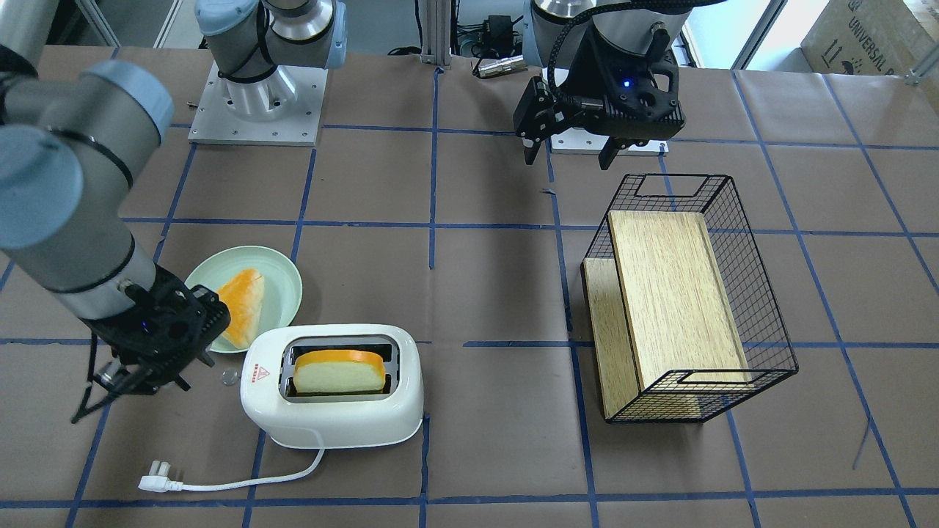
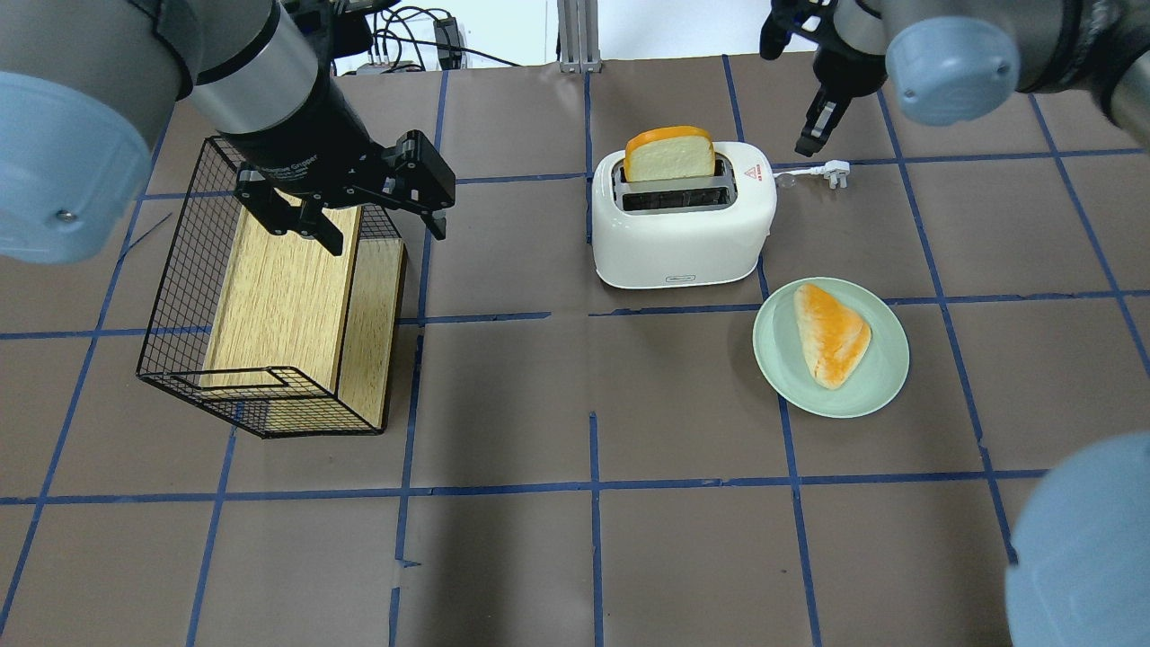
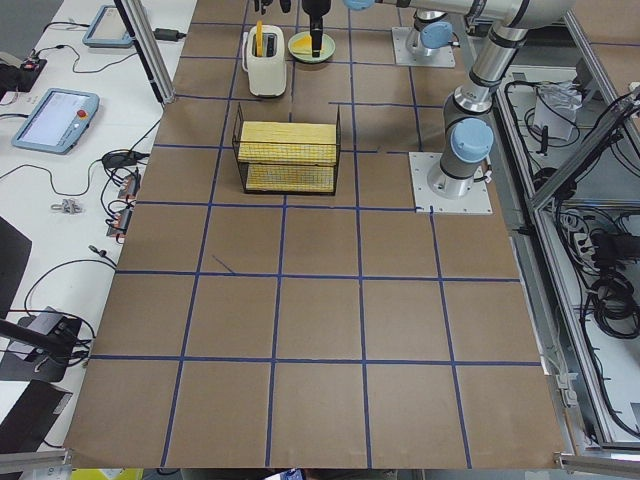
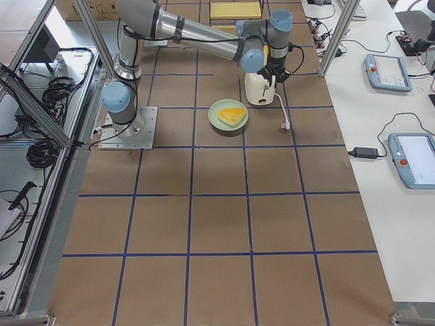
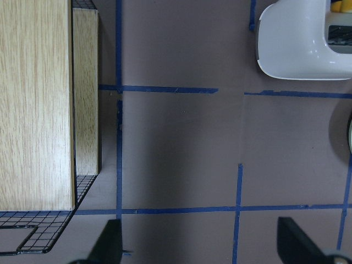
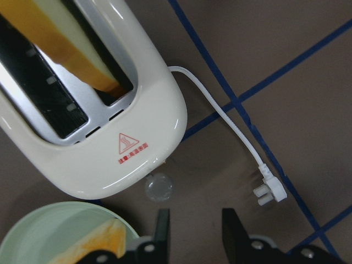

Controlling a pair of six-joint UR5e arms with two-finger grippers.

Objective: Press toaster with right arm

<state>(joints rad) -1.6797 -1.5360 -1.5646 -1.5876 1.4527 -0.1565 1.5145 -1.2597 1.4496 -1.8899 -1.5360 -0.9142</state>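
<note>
Brown paper-covered table (image 2: 629, 404) with blue tape grid carries a white toaster (image 2: 683, 225), its cord and plug (image 2: 835, 172) lying alongside, a pale green plate (image 2: 774, 359) just beside it, and a black wire basket (image 2: 175, 296) well apart.

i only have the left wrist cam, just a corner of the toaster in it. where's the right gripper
observer: the right gripper hovers off the end of the toaster that bears the red warning sticker, jaws open, holding nothing.
operator: anything loaded in it
observer: one slice of bread stands in the slot farther from the robot, sticking up well above the top.
operator: is it on the lever
observer: no, the clear lever knob juts out at that end and the gripper is apart from it.
</note>
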